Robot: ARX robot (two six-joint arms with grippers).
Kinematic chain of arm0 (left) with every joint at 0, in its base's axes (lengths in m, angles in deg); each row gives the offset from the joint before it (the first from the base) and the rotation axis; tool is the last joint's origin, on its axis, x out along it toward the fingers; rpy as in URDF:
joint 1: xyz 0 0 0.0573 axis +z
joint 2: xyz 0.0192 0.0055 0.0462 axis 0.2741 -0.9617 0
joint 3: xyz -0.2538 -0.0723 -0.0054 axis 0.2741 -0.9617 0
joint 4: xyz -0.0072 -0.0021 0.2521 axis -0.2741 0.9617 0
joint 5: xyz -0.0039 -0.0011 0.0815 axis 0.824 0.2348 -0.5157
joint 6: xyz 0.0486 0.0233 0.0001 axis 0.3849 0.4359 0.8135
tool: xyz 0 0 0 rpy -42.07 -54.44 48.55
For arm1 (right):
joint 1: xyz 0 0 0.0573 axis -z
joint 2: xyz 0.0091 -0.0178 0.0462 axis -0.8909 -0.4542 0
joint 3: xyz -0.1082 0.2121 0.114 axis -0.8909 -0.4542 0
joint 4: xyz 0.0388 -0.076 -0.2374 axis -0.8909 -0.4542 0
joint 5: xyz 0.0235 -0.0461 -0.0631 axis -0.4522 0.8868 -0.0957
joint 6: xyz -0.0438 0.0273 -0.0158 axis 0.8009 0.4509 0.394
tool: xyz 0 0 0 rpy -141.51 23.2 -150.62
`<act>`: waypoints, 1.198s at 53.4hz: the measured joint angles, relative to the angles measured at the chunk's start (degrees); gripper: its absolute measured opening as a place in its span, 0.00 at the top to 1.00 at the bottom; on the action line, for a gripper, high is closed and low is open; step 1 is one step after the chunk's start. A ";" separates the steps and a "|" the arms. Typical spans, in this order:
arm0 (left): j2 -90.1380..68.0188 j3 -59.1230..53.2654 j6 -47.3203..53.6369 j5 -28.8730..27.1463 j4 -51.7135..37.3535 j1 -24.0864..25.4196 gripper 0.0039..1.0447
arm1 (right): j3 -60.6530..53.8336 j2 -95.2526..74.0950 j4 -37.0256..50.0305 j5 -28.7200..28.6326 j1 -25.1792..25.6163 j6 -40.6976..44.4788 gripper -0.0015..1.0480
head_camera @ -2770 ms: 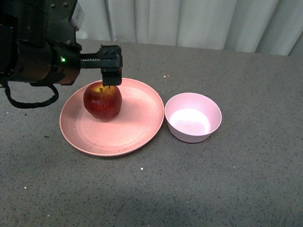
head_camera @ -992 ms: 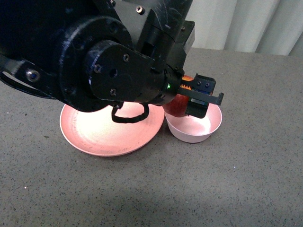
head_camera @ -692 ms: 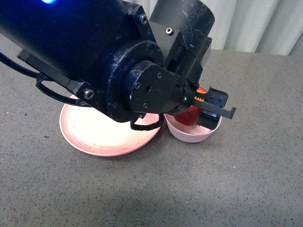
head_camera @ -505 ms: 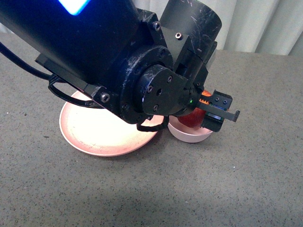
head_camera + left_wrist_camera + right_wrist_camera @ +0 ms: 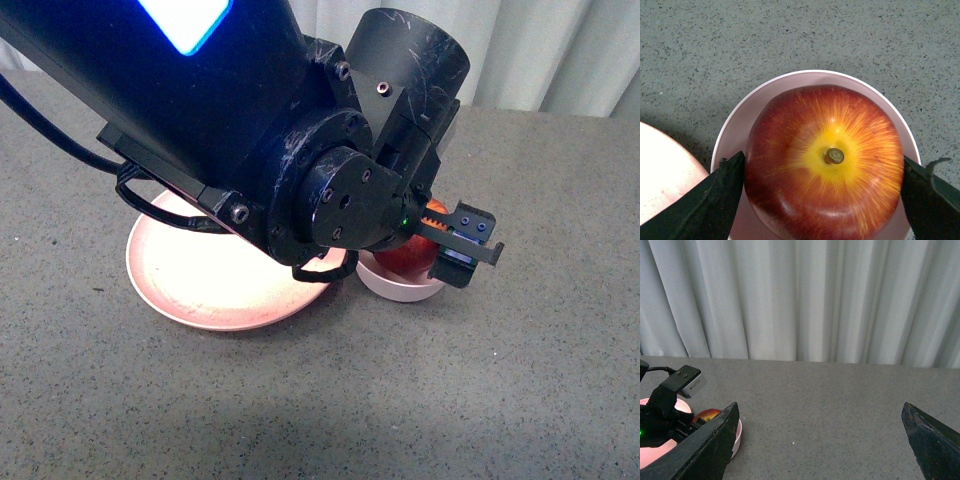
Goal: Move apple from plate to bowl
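Observation:
My left gripper (image 5: 440, 250) is shut on the dark-red apple (image 5: 405, 256) and holds it inside the small pale bowl (image 5: 400, 286). In the left wrist view the apple (image 5: 825, 165) fills the bowl (image 5: 747, 112), stem up with a yellow patch, and a black finger (image 5: 722, 195) presses on each side. The salmon-pink plate (image 5: 190, 285) lies left of the bowl, partly hidden by my left arm. My right gripper (image 5: 820, 445) is open and empty, held above the table to the right of the bowl (image 5: 738, 432).
The table is a grey speckled surface (image 5: 520, 380). A pale pleated curtain (image 5: 805, 300) hangs behind the table's far edge. My left arm (image 5: 240, 120) covers much of the front view's upper left.
My left gripper has carried the apple from the plate over to the bowl and lowered it in. The plate now holds nothing.

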 joint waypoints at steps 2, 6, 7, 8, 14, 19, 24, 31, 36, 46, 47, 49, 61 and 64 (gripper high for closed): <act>0.09 -0.26 0.02 -0.11 -0.63 -0.02 0.09 | 0.00 0.02 0.00 0.00 0.00 0.00 0.09; 0.98 -1.44 0.00 -0.22 -1.97 -0.07 0.06 | 0.00 0.00 0.00 0.00 0.00 0.00 0.09; 1.40 -1.81 0.22 -0.63 -2.27 -0.09 0.07 | 0.00 0.00 0.00 0.00 0.00 0.00 0.09; 1.90 -2.32 0.76 -1.31 -2.78 -0.13 0.07 | 0.00 0.00 0.00 0.00 0.00 0.00 0.09; 4.61 -4.61 1.27 -1.64 -4.09 -0.15 0.06 | 0.00 0.00 0.00 0.00 0.00 0.00 0.09; 9.57 -9.20 0.35 -1.68 -7.34 0.09 0.06 | 0.00 0.02 0.00 0.00 0.00 0.00 0.09; 16.41 -16.90 -0.72 -1.99 -11.93 0.83 0.06 | 0.00 0.00 0.00 0.00 0.00 0.00 0.09; 23.52 -27.80 -1.29 -4.28 -17.29 2.60 0.06 | 0.00 0.00 0.00 0.00 0.00 0.00 0.09; 26.40 -33.33 -0.87 -5.73 -19.76 3.61 0.06 | 0.00 0.00 0.00 0.02 0.00 0.00 0.09; 24.02 -44.61 1.81 -25.27 -51.06 5.35 0.29 | 0.00 0.00 0.00 -0.09 0.00 0.00 0.09; 24.61 -46.29 1.99 -25.66 -54.29 6.19 0.32 | 0.00 0.00 0.00 -0.02 0.00 0.00 0.09; 26.80 -49.07 2.10 -25.51 -58.64 7.87 0.39 | 0.00 0.00 0.00 0.04 0.00 0.00 0.09; 42.71 -61.44 2.43 -17.40 -57.20 16.79 0.82 | 0.00 0.00 0.00 -0.04 0.00 0.02 0.09; 46.97 -63.60 2.47 -15.43 -55.04 19.06 0.94 | 0.00 0.00 0.00 -0.02 0.00 0.00 0.09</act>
